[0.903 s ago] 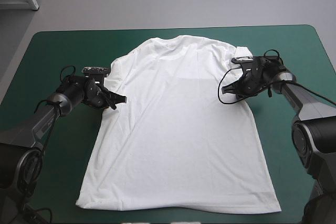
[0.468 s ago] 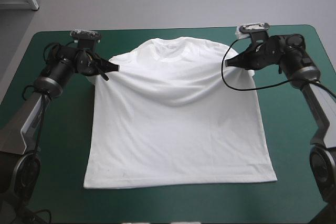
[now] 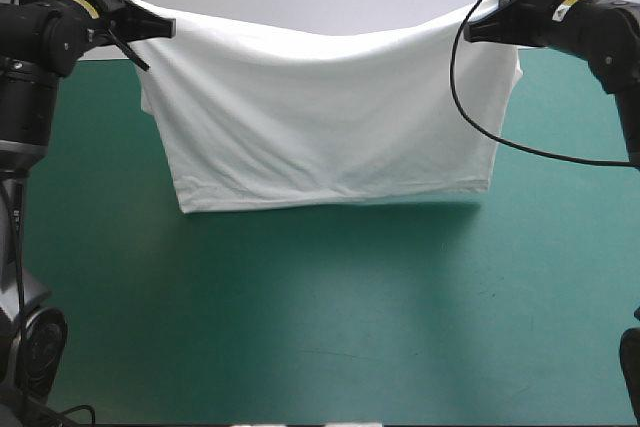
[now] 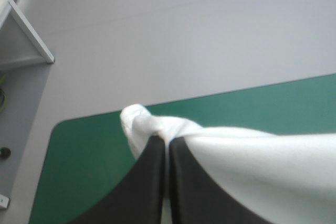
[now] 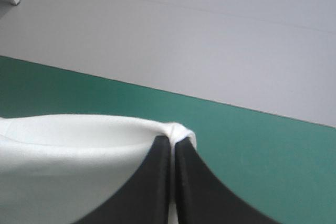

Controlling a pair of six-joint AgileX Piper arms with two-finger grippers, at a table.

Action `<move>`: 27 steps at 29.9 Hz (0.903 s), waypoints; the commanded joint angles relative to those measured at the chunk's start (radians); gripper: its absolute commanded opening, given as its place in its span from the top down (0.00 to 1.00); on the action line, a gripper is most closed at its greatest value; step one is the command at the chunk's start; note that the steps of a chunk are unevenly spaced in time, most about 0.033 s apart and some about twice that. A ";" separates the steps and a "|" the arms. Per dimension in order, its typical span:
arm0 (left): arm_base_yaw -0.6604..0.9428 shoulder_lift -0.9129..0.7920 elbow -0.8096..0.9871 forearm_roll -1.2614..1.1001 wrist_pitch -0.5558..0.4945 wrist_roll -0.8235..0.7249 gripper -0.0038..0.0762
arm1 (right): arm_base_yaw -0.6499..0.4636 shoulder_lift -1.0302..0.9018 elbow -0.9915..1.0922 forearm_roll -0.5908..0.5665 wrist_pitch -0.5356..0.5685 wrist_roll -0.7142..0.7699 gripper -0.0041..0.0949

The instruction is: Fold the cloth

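Two grips, well apart and high above the teal-green tabletop (image 3: 320, 317): left hand (image 3: 168, 29) pinched shut on one upper corner of the white T-shirt (image 3: 320, 117), right hand (image 3: 470, 32) pinched shut on the other. Spread between them as a hanging sheet, top edge sagging in the middle, lower edge roughly level.

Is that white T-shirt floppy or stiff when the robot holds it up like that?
Probably very floppy: the T-shirt sags in the middle between the left pincer and right pincer. It seems light, since two small pinches hold it up. It would likely swing if moved quickly.
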 commanded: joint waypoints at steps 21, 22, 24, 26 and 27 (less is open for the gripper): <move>0.074 0.161 -0.192 -0.001 -0.381 0.015 0.96 | -0.002 0.157 -0.151 0.005 -0.593 0.025 0.98; 0.087 0.171 -0.215 -0.001 -0.378 0.015 0.96 | -0.002 0.167 -0.153 0.000 -0.611 0.025 0.98; 0.110 0.189 -0.263 -0.006 -0.356 0.015 0.96 | -0.002 0.175 -0.153 -0.006 -0.644 0.025 0.98; 0.129 0.203 -0.312 -0.008 -0.311 0.017 0.96 | -0.009 0.180 -0.153 -0.006 -0.644 0.027 0.98; 0.134 0.206 -0.326 -0.008 -0.293 0.017 0.96 | -0.014 0.182 -0.153 -0.006 -0.637 0.033 0.98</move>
